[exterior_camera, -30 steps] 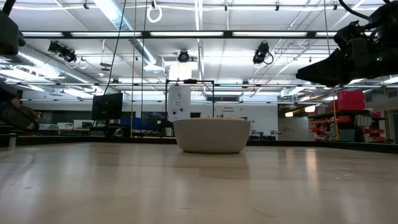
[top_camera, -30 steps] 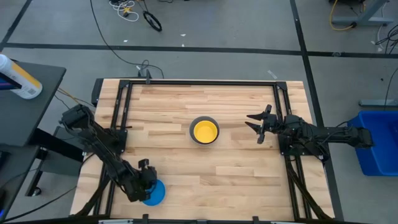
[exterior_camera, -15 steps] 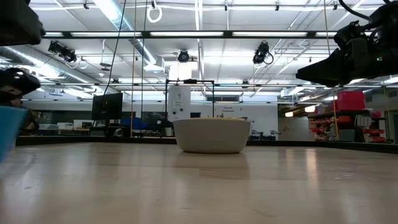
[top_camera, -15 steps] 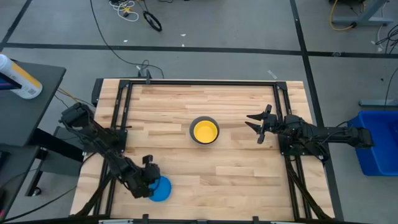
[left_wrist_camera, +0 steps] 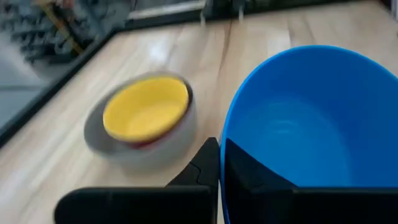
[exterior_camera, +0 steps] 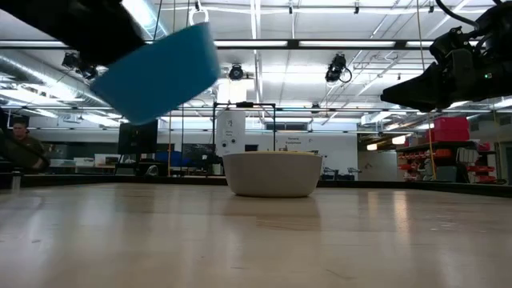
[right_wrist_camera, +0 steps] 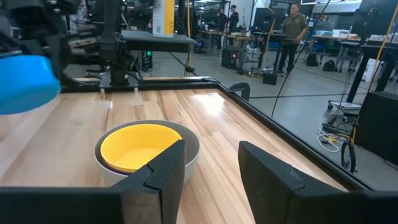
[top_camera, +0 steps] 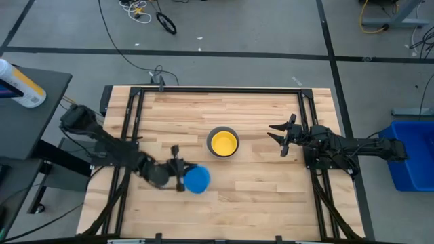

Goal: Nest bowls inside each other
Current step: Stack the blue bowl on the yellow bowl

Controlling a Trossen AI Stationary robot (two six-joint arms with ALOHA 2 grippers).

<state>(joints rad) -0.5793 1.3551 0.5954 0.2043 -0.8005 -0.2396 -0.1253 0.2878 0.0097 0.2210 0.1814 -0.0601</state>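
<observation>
A grey bowl (top_camera: 223,142) stands on its base at the table's middle with a yellow bowl (top_camera: 224,143) nested inside it. In the left wrist view a thin red rim (left_wrist_camera: 144,142) shows between the two. My left gripper (top_camera: 179,175) is shut on a blue bowl (top_camera: 197,179), which hangs in the air near and left of the stack. In the low view the blue bowl (exterior_camera: 160,70) floats tilted, high above the tabletop. My right gripper (top_camera: 281,139) waits open at the table's right side, level, pointing at the stack. My left gripper pinches the blue bowl's rim (left_wrist_camera: 222,149) on the side away from the stack. One finger (left_wrist_camera: 252,177) is inside the bowl and the other finger (left_wrist_camera: 200,167) is outside the wall. The fingers come from the table's left, slanting slightly down. The bowl is lifted clear and tilted.
Black frame rails (top_camera: 129,129) run along the table's left, far and right edges. A side table on the left carries a white bottle (top_camera: 20,85). A blue bin (top_camera: 410,156) stands off to the right. People stand in the room beyond (right_wrist_camera: 292,25).
My left gripper has carried the blue bowl from the table's near left corner up and toward the right and far side, closing on the stack. The bowl has gone from resting on the table to hanging clear and tilted. The wrist has turned toward level.
</observation>
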